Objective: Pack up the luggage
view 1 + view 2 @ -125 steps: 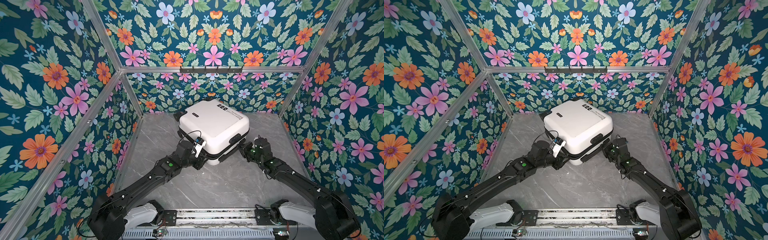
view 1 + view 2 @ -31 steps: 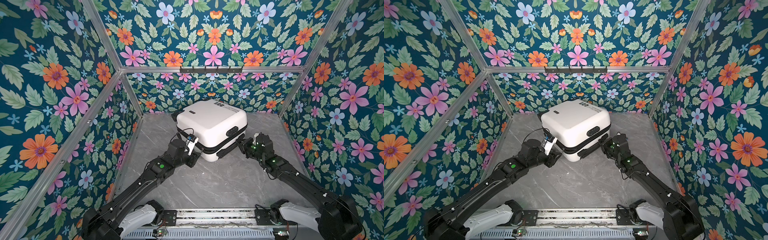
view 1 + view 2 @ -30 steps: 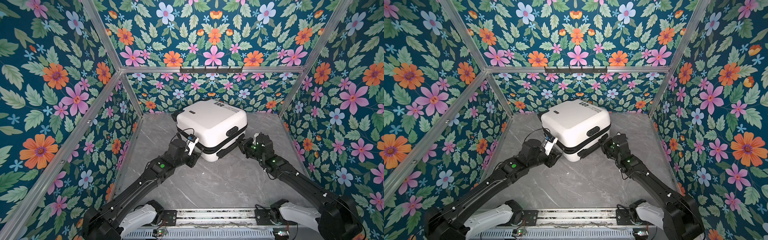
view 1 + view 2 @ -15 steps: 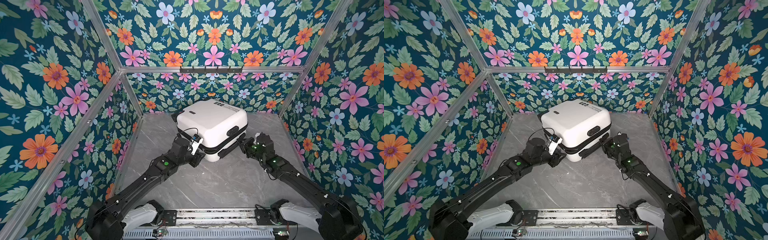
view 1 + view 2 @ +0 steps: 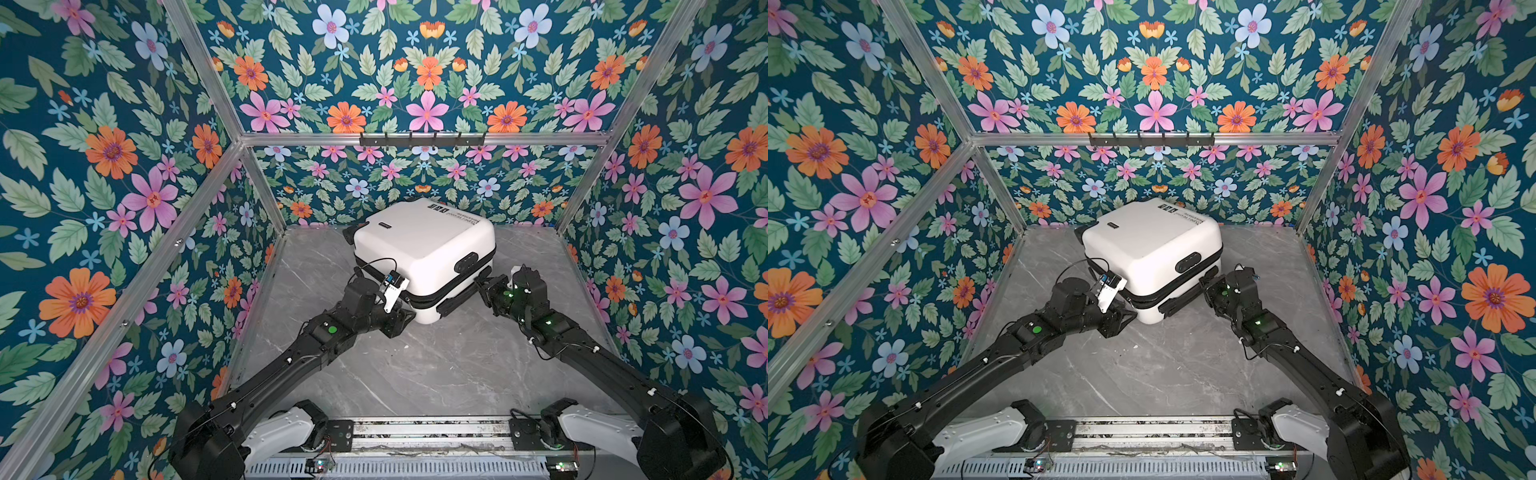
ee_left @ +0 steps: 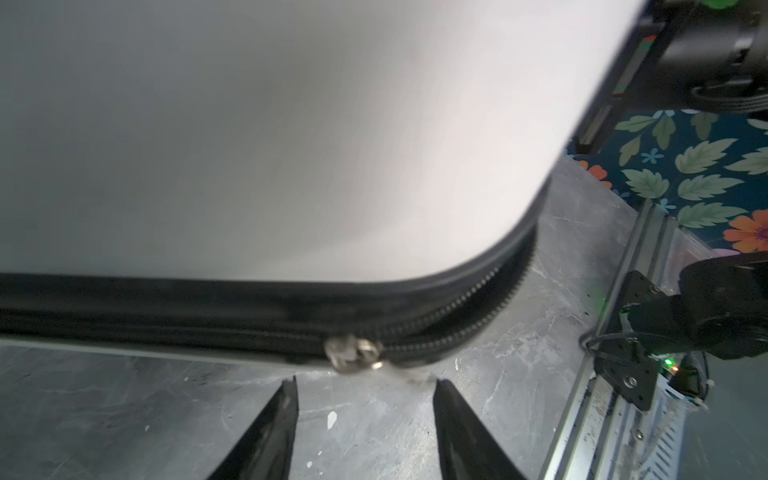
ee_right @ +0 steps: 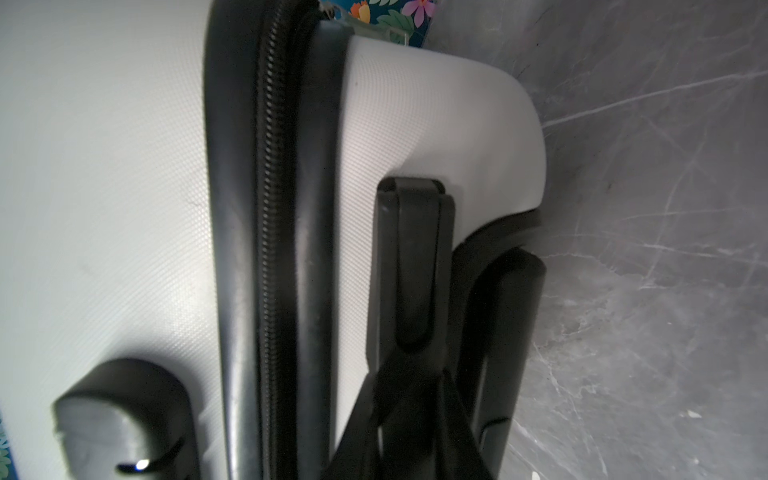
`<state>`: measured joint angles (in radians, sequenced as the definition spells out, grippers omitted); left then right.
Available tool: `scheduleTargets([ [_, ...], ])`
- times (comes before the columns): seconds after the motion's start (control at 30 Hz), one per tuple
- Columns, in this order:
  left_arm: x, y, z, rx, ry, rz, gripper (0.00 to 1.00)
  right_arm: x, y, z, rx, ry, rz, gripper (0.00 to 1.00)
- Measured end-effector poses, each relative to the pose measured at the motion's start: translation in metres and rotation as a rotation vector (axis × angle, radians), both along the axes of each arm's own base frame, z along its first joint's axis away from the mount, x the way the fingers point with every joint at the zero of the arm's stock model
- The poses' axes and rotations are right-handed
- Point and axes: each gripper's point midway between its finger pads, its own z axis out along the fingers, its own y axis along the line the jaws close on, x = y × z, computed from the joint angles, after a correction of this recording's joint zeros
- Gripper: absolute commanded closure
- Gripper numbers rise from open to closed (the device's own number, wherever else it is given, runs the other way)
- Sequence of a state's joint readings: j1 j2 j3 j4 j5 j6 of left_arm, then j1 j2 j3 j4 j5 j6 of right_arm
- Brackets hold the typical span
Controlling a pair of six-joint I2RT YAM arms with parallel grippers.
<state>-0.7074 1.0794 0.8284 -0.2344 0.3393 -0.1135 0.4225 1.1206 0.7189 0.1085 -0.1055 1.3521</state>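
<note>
Suitcase [image 5: 424, 245] shut on table [image 5: 415, 374]; zip [image 6: 166, 316] part done, slider [image 6: 353, 353] at corner, teeth beyond gaping. L gripper [image 6: 365, 381] spread, just short of slider. R gripper [image 7: 409, 374] pinching side handle [image 7: 409, 257]. To do: finish zip.

luggage [image 6: 291, 124] zipper pull [image 6: 353, 353] | left fingers [image 6: 270, 428] apart, just short of pull

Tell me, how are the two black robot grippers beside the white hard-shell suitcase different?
The left gripper stands open, holding nothing; the right gripper is shut on the black side handle. The left gripper faces the silver zipper pull; the right gripper faces the handle side of the white hard-shell suitcase. Both are black and close to the suitcase.
</note>
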Motion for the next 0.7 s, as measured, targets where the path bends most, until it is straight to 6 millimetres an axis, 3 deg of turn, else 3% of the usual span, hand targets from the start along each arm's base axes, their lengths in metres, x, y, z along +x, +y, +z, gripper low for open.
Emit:
scheduleTargets([
  [0.3, -0.006, 0.002, -0.001, -0.016, 0.017, -0.004, 0.42, -0.001, 0.003, -0.003, 0.006, 0.013, 0.013, 1.00],
  [0.57, 0.008, 0.019, -0.003, 0.031, -0.024, 0.100, 0.45, -0.001, 0.003, -0.003, 0.006, 0.013, 0.013, 1.00],
  [0.7, 0.013, 0.017, -0.003, 0.033, -0.028, 0.109, 0.48, -0.001, 0.003, -0.003, 0.006, 0.013, 0.013, 1.00],
])
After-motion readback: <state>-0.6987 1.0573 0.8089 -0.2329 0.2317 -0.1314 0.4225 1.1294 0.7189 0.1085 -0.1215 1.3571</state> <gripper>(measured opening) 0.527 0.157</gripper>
